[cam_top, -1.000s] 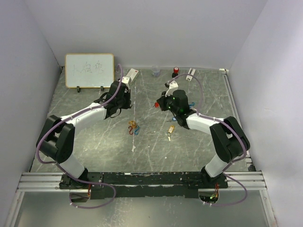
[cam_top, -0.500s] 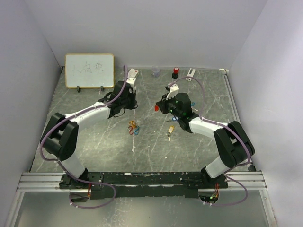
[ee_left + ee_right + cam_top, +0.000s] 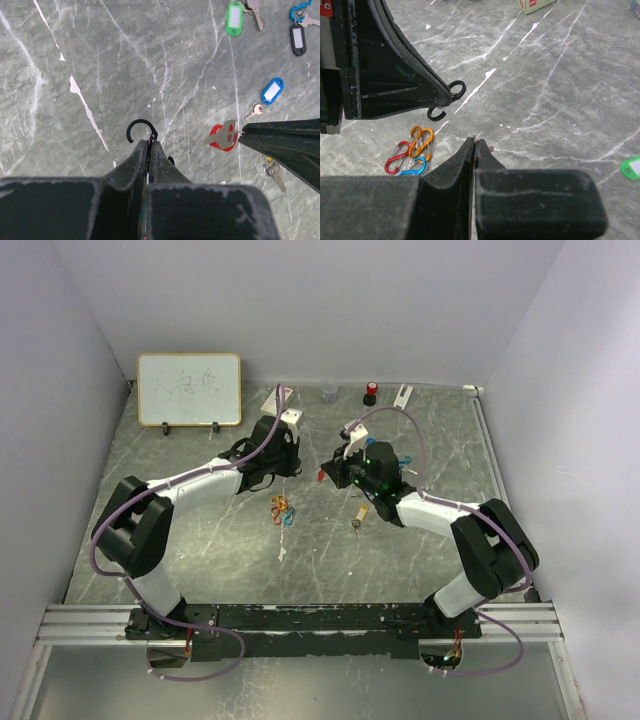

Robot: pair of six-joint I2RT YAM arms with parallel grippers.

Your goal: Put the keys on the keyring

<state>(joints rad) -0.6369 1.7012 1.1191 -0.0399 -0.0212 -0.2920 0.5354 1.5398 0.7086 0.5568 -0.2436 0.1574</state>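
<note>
Red-tagged key (image 3: 223, 136) in right end effector (image 3: 242, 133)

Your left gripper (image 3: 150, 146) comes up from the bottom edge with its fingers pinched tight on the keyring (image 3: 142, 121), a thin black hook whose open curl sticks out just past the tips. Over on the right, the right gripper (image 3: 245, 133) pokes in as a dark wedge, clamped on the red-tagged key (image 3: 225, 133). Its silver end sticks out toward the hook but isn't touching it. Lying on the grey marbled table (image 3: 75, 50) you've got a green-tagged key (image 3: 233, 14) up top, a black tag (image 3: 298, 37) next to a blue carabiner (image 3: 299, 9) in the corner, a blue-tagged key (image 3: 272, 91) mid-right, and one more key (image 3: 273, 169) peeking out below the right gripper.
</note>
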